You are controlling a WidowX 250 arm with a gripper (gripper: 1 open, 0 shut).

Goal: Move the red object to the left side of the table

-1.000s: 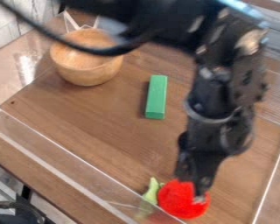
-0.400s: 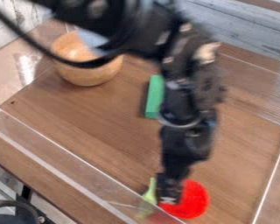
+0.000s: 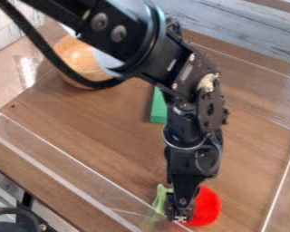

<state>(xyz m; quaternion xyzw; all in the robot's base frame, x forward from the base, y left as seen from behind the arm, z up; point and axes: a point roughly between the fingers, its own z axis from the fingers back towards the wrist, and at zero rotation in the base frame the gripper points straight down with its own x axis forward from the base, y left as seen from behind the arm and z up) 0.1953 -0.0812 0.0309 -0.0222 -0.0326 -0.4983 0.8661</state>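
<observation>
I see the red object [image 3: 206,207] sitting on the worktop [image 3: 87,136] at its near edge, close to the near right corner and right against the clear plastic border. Its light-green leaf pokes out to the left. My arm reaches down over it, and the fingers [image 3: 180,204] sit at the object's left side, close together; the view is blurred there, so I can't tell whether a fingertip touches the fruit. A green block [image 3: 156,101] lies near the middle of the worktop, partly behind the arm. A wooden bowl [image 3: 81,62] stands toward the far left corner, well apart from the red object.
</observation>
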